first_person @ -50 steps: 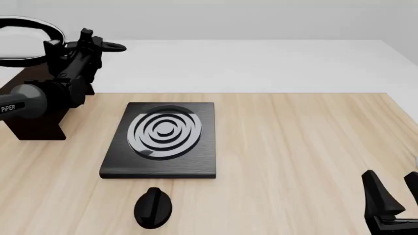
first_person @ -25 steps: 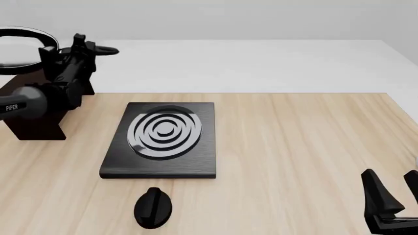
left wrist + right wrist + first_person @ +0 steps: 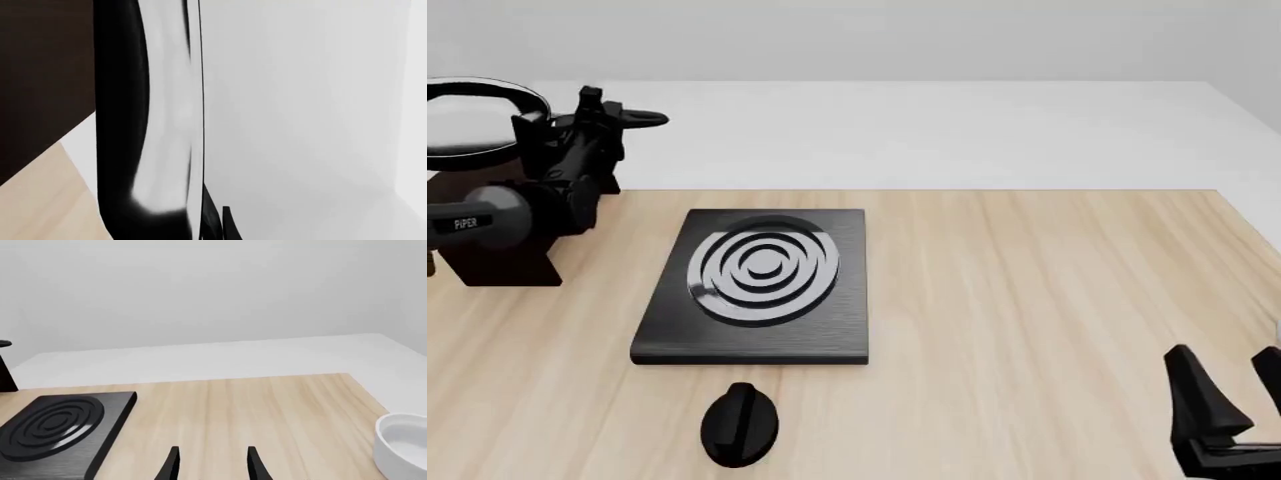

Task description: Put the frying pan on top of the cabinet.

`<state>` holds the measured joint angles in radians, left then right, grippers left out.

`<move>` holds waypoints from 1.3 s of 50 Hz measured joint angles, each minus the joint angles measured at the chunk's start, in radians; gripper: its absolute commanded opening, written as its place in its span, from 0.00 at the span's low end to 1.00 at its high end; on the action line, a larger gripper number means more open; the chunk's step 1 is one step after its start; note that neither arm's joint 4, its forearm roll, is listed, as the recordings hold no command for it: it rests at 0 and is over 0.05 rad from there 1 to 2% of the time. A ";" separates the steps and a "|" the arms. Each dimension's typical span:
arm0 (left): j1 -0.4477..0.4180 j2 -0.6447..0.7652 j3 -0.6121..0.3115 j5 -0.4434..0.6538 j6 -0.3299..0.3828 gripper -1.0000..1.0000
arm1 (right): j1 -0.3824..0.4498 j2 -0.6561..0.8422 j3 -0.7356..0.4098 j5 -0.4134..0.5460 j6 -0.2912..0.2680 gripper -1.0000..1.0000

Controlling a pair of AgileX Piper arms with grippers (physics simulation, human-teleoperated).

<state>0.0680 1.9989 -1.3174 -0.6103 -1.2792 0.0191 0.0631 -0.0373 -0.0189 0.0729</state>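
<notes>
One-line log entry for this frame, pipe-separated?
stage: placing | left end effector: gripping frying pan by its handle, over cabinet | right end effector: open, idle | stove plate: bare

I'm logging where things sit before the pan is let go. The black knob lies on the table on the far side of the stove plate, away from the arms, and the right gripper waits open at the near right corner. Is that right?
Not quite. In the front view the knob lies on the near side of the stove plate, towards the arms, not beyond it. The rest holds: the right gripper waits open at the near right corner of the table.
</notes>
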 measured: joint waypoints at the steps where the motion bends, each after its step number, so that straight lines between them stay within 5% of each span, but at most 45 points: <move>1: 0.001 0.002 -0.001 -0.001 0.000 0.00 | 0.000 -0.001 0.001 -0.001 0.000 1.00; 65: 0.031 0.144 -0.045 -0.061 -0.061 0.00 | 0.002 0.012 0.028 -0.032 -0.014 1.00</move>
<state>0.0993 2.1426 -1.3622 -0.6710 -1.3404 0.0211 0.0748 -0.0092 -0.0513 0.0587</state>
